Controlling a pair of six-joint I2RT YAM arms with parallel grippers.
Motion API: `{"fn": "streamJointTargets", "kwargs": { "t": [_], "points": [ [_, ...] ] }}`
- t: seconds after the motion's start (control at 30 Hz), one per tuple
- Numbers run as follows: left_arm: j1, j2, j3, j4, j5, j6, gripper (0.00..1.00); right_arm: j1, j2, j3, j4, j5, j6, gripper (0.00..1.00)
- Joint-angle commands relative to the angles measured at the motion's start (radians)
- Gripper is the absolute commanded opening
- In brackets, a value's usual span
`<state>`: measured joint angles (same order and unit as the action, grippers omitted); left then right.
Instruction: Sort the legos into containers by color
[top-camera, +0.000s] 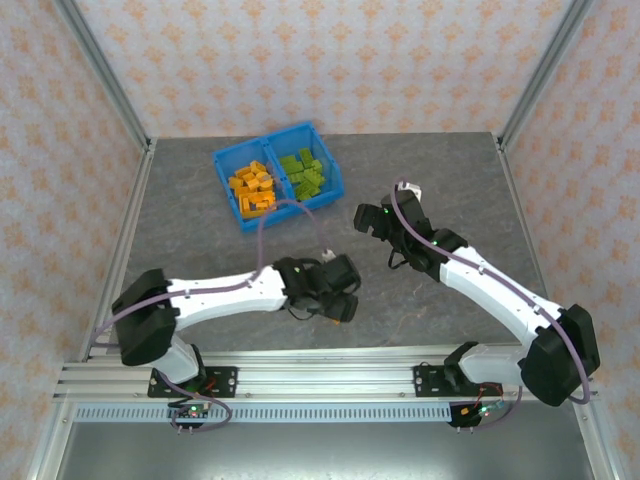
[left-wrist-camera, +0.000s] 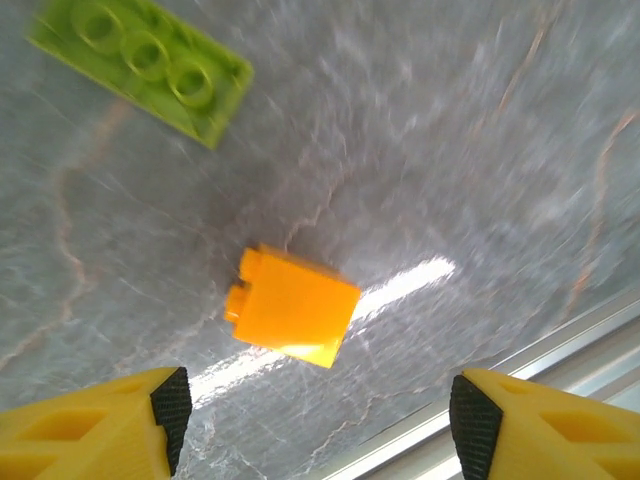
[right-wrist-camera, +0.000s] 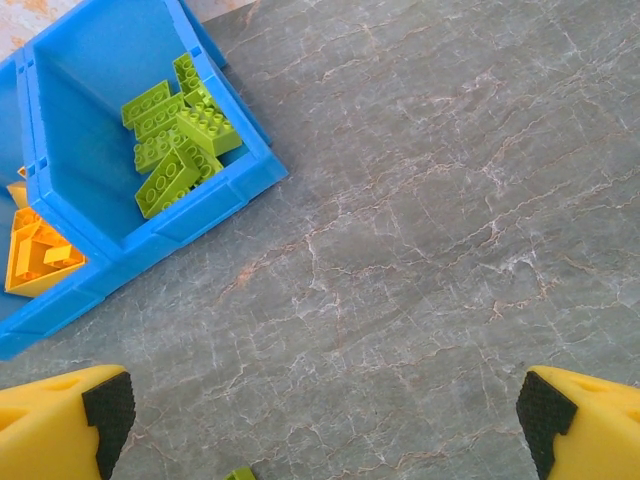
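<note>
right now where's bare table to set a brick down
Bare table runs from the blue bin to the right wall, and down the left wall beside the left arm. Crowded: under the left tool, where an orange brick and green brick lie.

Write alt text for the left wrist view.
An orange brick lies on the grey table, just ahead of the left gripper, whose jaws stand open and clear of it. A green brick lies flat at the top left; a metal rail crosses the lower right corner.

Orange brick (left-wrist-camera: 292, 307) before gaping pincer (left-wrist-camera: 318, 415)
</note>
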<state>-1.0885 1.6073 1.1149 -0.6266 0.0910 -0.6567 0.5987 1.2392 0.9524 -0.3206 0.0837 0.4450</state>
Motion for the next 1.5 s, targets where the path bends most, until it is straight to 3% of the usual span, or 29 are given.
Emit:
{"fn": "streamJointTargets", "kwargs": {
  "t": [0.0,0.23,0.4,0.63,0.83,1.07,1.2,1.47],
  "points": [
    [-0.041,0.049,-0.027,0.053,-0.071,0.095,0.75,-0.004,-0.025,0.014,0.005,0.041,-0.005,0.99],
    [-0.045,0.140,0.001,0.036,-0.192,0.242,0.89,-0.003,-0.050,-0.014,-0.008,0.054,-0.005,0.99],
    [-0.044,0.197,0.010,0.063,-0.210,0.281,0.90,-0.003,-0.050,-0.017,-0.002,0.054,-0.002,0.99],
    [-0.044,0.221,-0.011,0.147,-0.156,0.238,0.63,-0.002,-0.050,-0.016,-0.011,0.056,-0.004,0.99],
    [-0.045,0.222,-0.021,0.150,-0.160,0.226,0.45,-0.003,-0.075,-0.018,-0.007,0.052,-0.003,0.99],
    [-0.031,0.055,-0.014,0.118,-0.243,0.234,0.42,-0.003,-0.073,-0.015,-0.008,0.050,0.004,0.99],
    [0.048,-0.053,0.019,0.060,-0.326,0.285,0.43,-0.003,-0.079,-0.014,-0.009,0.053,-0.001,0.99],
    [0.376,-0.030,0.185,0.008,-0.464,0.378,0.44,-0.003,-0.095,-0.006,-0.010,0.019,-0.009,0.99]
  ]
}}
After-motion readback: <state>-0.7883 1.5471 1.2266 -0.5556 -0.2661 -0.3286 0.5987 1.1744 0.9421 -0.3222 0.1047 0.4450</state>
